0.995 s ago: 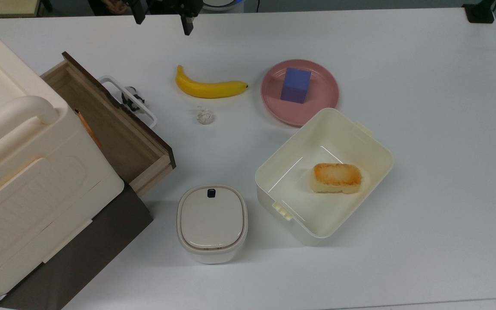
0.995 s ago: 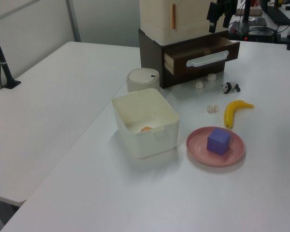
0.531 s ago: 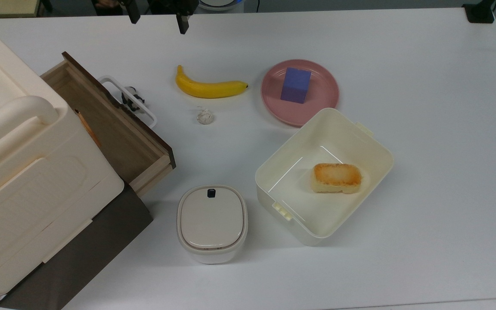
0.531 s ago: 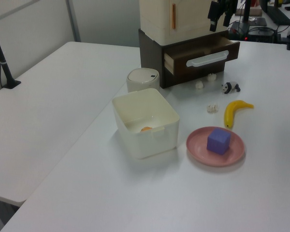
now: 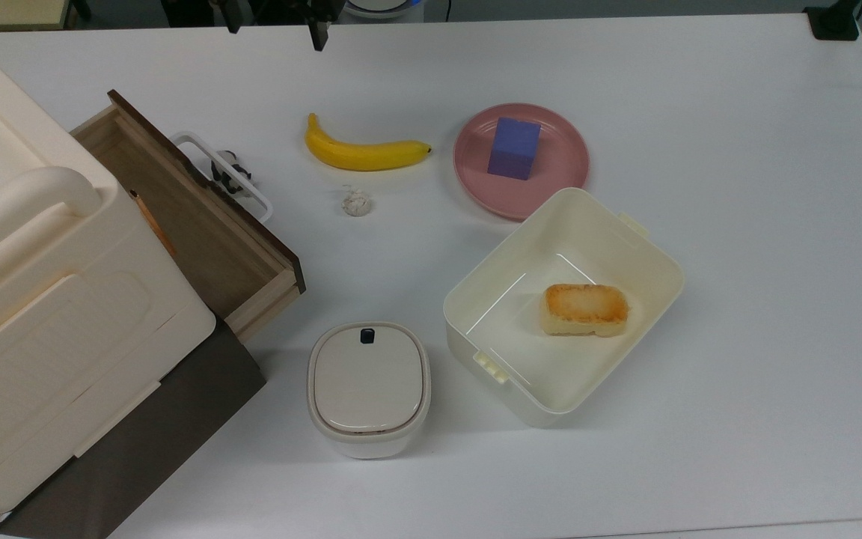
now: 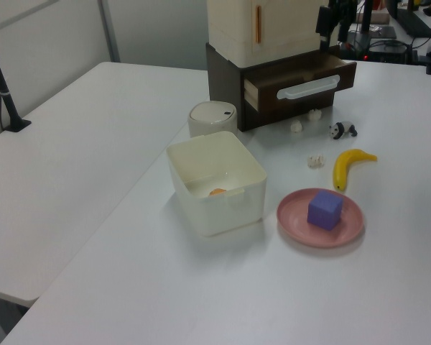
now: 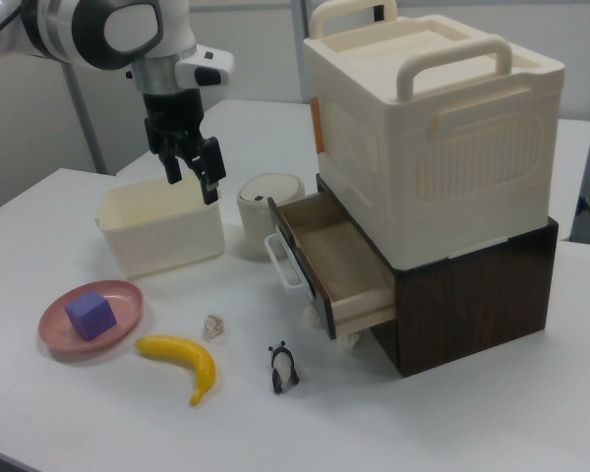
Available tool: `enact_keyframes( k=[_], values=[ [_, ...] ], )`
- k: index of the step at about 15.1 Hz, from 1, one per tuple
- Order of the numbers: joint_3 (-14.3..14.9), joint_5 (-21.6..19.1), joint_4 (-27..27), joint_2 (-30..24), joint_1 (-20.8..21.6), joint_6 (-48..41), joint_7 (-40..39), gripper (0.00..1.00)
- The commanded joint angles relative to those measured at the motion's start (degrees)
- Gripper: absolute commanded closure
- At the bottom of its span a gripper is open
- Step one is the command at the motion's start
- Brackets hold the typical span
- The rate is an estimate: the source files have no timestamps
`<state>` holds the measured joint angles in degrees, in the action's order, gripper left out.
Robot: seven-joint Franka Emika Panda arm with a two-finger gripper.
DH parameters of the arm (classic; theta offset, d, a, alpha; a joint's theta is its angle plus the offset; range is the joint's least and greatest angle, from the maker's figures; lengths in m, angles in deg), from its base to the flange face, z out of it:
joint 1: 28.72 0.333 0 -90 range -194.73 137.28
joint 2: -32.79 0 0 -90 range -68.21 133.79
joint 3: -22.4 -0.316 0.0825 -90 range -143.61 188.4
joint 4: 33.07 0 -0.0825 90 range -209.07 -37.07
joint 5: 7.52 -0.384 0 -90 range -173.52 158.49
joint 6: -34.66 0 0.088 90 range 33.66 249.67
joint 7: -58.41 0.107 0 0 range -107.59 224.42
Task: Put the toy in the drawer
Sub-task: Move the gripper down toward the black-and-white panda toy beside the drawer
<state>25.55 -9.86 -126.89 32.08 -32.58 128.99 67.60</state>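
Note:
The toy, a tiny black-and-white panda [image 5: 226, 169] [image 6: 343, 130] [image 7: 283, 368], stands on the white table just outside the drawer's white loop handle [image 5: 223, 176]. The drawer [image 5: 193, 224] [image 6: 302, 77] [image 7: 338, 258] is pulled open, showing a bare light wood inside behind its dark brown front. My gripper [image 5: 276, 22] [image 6: 332, 23] [image 7: 191, 175] hangs open and holds nothing, high above the table. In the top view it sits at the upper edge, well beyond the panda and the banana.
A banana [image 5: 362, 151], a small whitish lumpy ball [image 5: 357, 202], a pink plate [image 5: 562, 183] with a blue cube [image 5: 513, 147], a cream bin [image 5: 629, 247] holding a bread piece, and a lidded white pot [image 5: 368, 385] lie around. A big cream box [image 7: 433, 128] sits on the drawer cabinet.
The gripper has drifted toward the upper edge of the top view and to the left view's right, staying open. Nothing on the table has moved.

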Motion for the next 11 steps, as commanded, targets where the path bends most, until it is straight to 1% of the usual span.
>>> enact_keyframes(
  k=[1,2,5,6,9,11],
  values=[
    [-0.34,2.59,-0.92,-0.26,0.43,-3.88,0.40,0.00],
    [-0.26,3.82,-1.27,-0.17,0.43,-4.06,0.57,0.00],
    [-0.26,5.67,-2.94,0.36,-0.10,-3.98,0.22,0.00],
    [-0.26,7.16,-3.81,0.53,-0.01,-3.98,-0.30,0.00],
    [-0.26,8.93,-11.62,0.27,-0.01,-2.23,-4.87,0.00],
    [-0.17,10.68,-15.14,0.36,-0.27,3.20,-5.05,0.00]
  ],
)
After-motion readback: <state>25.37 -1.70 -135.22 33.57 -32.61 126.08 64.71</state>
